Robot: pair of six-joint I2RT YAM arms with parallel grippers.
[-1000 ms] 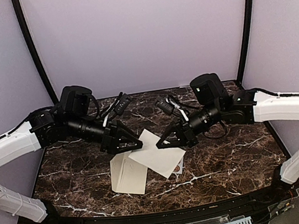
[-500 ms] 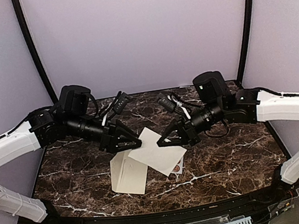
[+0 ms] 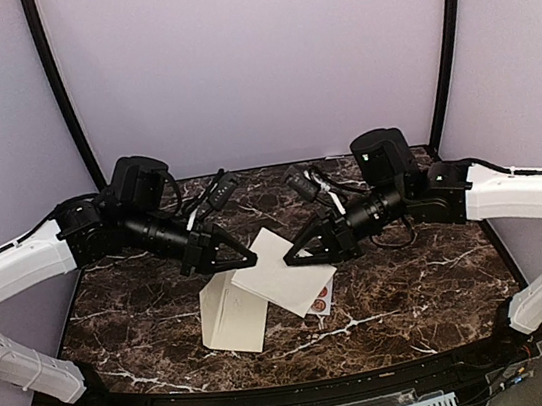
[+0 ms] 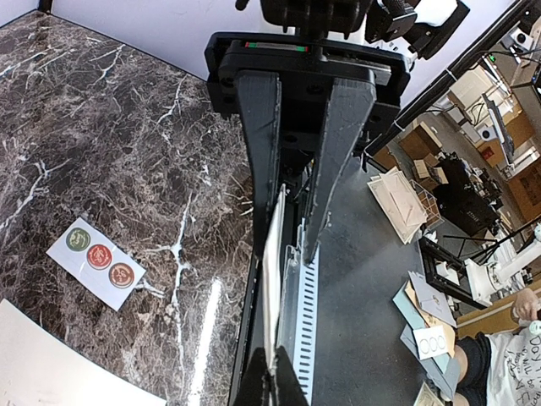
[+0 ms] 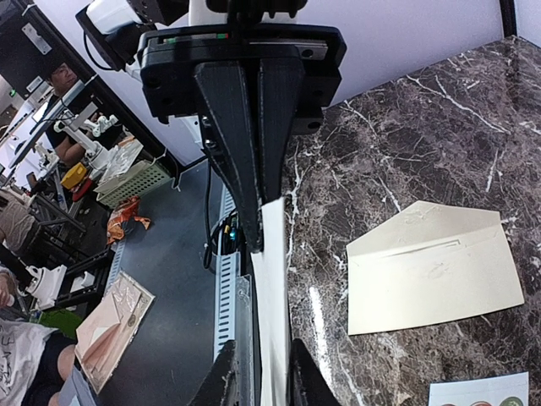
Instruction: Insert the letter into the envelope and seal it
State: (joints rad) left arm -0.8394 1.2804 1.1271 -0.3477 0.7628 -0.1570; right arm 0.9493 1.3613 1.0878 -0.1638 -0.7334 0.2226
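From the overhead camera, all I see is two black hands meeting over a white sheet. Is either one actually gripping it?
Observer: The left hand is shut on the edge of the sheet.
Operator: What's peeking out from under it?
Observer: A sticker strip with three round stickers: green, red, orange.
Operator: And the envelope?
Observer: Its pointed flap looks open, not folded down.

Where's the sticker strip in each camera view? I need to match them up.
Top external: sticker strip peeks out beneath the white sheet's near-right edge.
Left wrist: sticker strip at lower left, shown whole.
Right wrist: sticker strip at the bottom right corner, cropped.
Shared landmark: the white sheet, edge-on down the middle of both wrist views.
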